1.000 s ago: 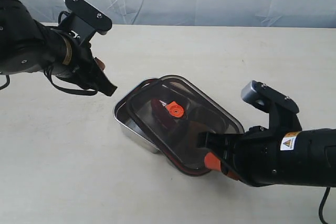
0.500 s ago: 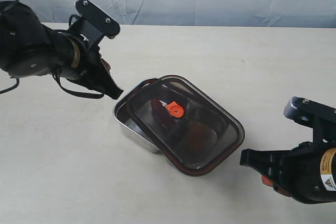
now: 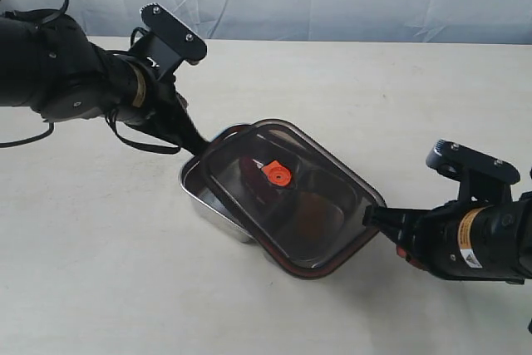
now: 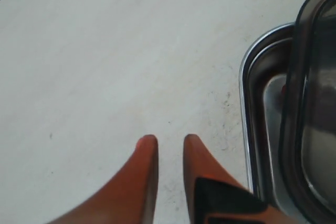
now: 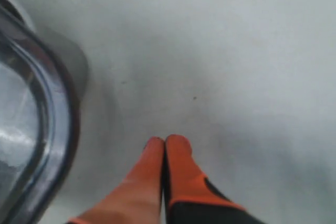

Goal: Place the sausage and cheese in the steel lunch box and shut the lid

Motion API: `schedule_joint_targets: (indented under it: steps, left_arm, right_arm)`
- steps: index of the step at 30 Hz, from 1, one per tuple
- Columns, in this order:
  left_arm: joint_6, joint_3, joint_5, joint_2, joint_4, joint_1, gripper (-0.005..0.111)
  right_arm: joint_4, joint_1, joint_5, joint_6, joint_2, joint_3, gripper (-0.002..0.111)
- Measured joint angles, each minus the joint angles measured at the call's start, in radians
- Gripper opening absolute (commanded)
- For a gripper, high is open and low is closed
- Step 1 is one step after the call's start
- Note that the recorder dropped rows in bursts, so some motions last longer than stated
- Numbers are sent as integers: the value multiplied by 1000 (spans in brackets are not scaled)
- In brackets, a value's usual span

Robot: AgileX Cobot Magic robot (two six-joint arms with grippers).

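Both grippers are nearer the box than a moment ago. Exterior view: the left gripper (image 3: 196,144) is nosing the steel lunch box (image 3: 204,199) corner, and the right gripper (image 3: 372,217) is close beside the lid (image 3: 320,222), which is lying askew over the sausage (image 3: 252,174). Left wrist view: the fingers (image 4: 144,153) are standing slightly parted and empty, with the box rim just beside them. Right wrist view: the fingers (image 5: 178,156) are pressing together and empty, with the lid edge near.
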Motion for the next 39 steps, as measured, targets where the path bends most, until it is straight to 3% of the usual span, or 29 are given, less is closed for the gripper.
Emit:
schedule_joint_targets:
  steps: [4,10,23,39]
  left_arm:
    - [8,0,-41,0,-26,0,21]
    - [69,0,-105,0,-36,-8,40]
    - [101,-8,-182,94,11,-8,40]
    - [102,-13,11,94,-86,-4,40]
  right_arm:
    - [-2,-4,-20,-4,2,-15,0]
    - [-19,-6,-18,-4,7,-45,0]
    - [-65,-6,11,-21,8,-69,0]
    - [-88,-6,25,-86,9,-122,0]
